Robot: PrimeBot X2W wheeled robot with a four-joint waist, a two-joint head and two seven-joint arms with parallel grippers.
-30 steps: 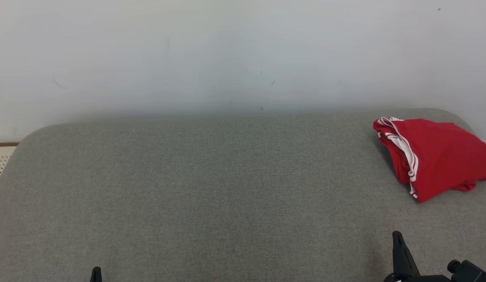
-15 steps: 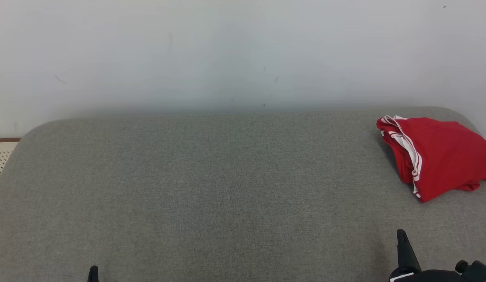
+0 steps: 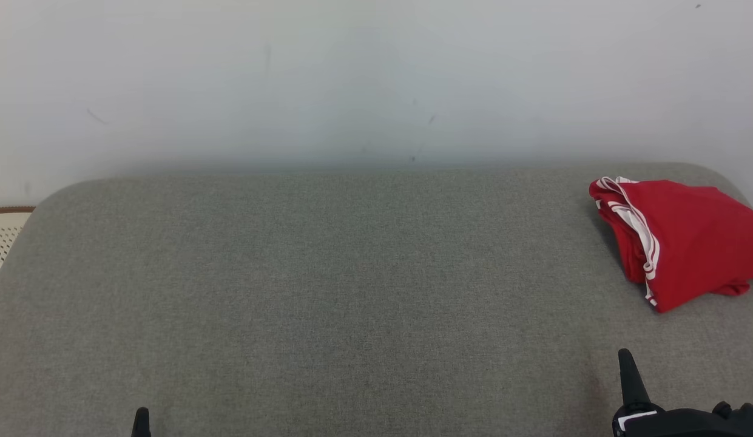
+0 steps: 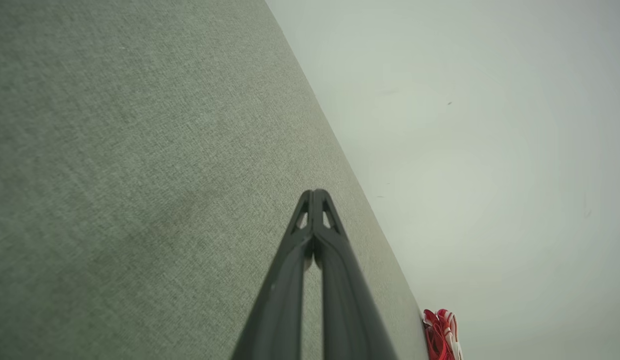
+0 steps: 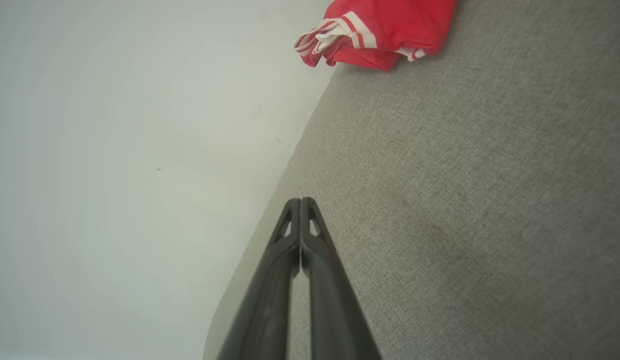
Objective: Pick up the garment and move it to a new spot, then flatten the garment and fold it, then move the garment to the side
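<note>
- The red garment (image 3: 679, 243) lies in a compact, loosely layered bundle at the far right corner of the grey cushion (image 3: 352, 273). Its white-striped hems face the cushion's middle.
- My left gripper (image 4: 314, 192) is pressed together and carries nothing, low at the near edge, left of centre.
- My right gripper (image 5: 301, 200) is also pressed together and empty, at the near edge toward the right, well apart from the garment.
- I judge this fits either a bundle waiting to be lifted or one already folded and set aside. I cannot settle which.
- Either way, good handling means fingertips off the cushion's weave and clear of the loose hems, so nothing snags.
</note>
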